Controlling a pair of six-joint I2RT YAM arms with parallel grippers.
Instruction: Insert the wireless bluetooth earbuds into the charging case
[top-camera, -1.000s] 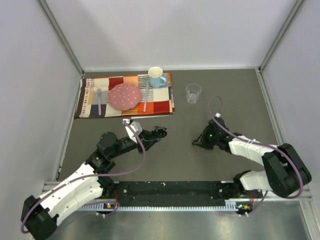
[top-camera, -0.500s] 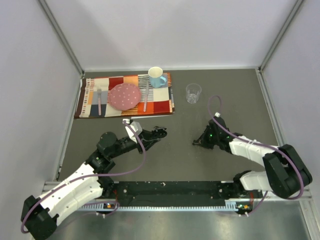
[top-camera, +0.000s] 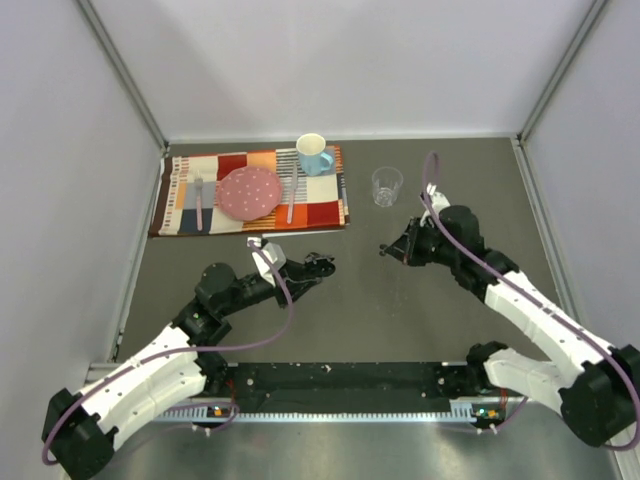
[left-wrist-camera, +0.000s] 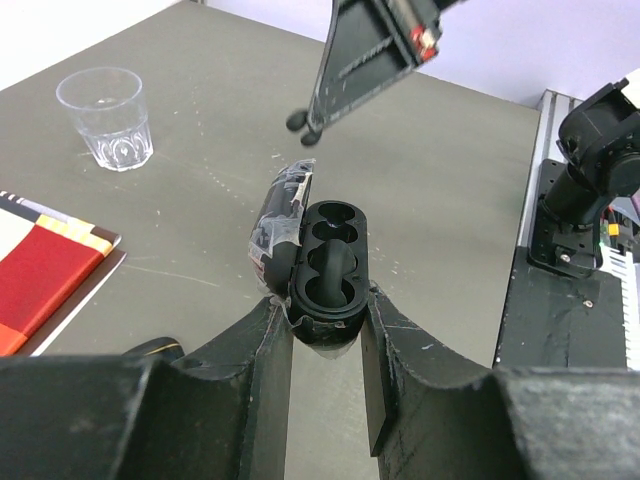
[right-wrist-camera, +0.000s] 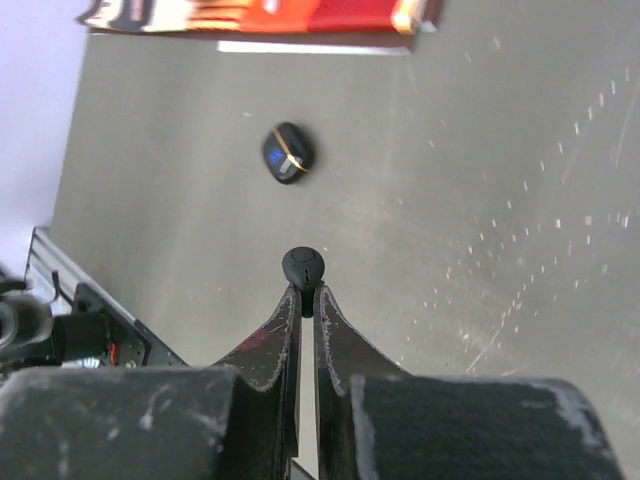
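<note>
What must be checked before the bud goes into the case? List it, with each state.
1. The case stands open: ok.
2. The left gripper clamps the case on both sides: ok.
3. The right gripper pinches the bud at its tips: ok.
4. The bud over the case: not ok, it hangs off to one side, clear of it.
5. The sockets free: cannot tell, too dark.

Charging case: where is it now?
The charging case is held open in the left hand, left of centre in the top view, just nearside of the placemat; the right hand, pinching an earbud, is to its right.
</note>
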